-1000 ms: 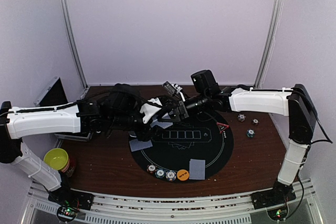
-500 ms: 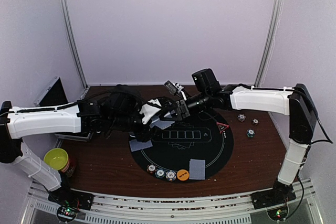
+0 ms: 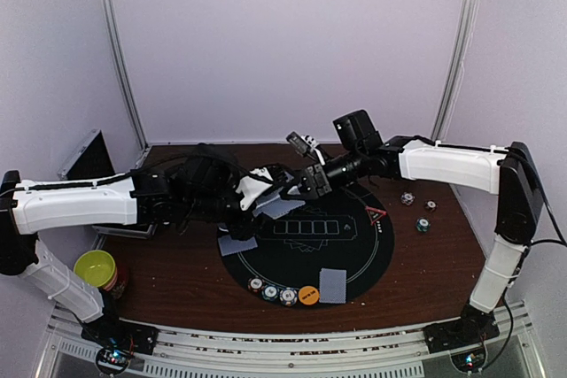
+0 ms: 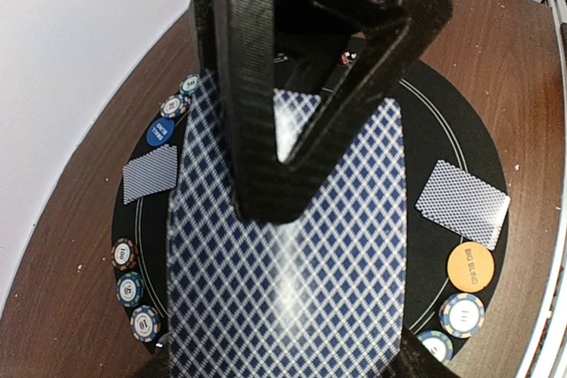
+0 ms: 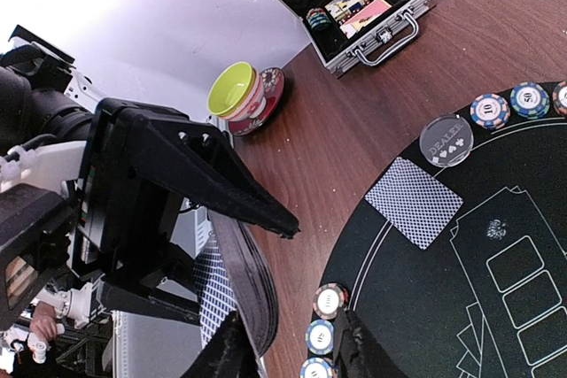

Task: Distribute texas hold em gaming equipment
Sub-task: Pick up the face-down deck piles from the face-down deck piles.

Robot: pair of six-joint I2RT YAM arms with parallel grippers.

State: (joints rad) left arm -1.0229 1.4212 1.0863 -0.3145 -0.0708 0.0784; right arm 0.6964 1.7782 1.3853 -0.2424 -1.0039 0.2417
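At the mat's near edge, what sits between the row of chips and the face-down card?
The orange button, close beside the last chip and the card. The top view shows it plainly, the left wrist view too.

The left arm and right arm have white shells, black joints, cables and screw-studded black jaws.

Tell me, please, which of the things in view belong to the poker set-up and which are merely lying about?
Belonging to the job: deck of cards; dealt cards; poker chips; orange button; blue button; red triangle marker; open metal case.

Lying about: yellow-green bowl.
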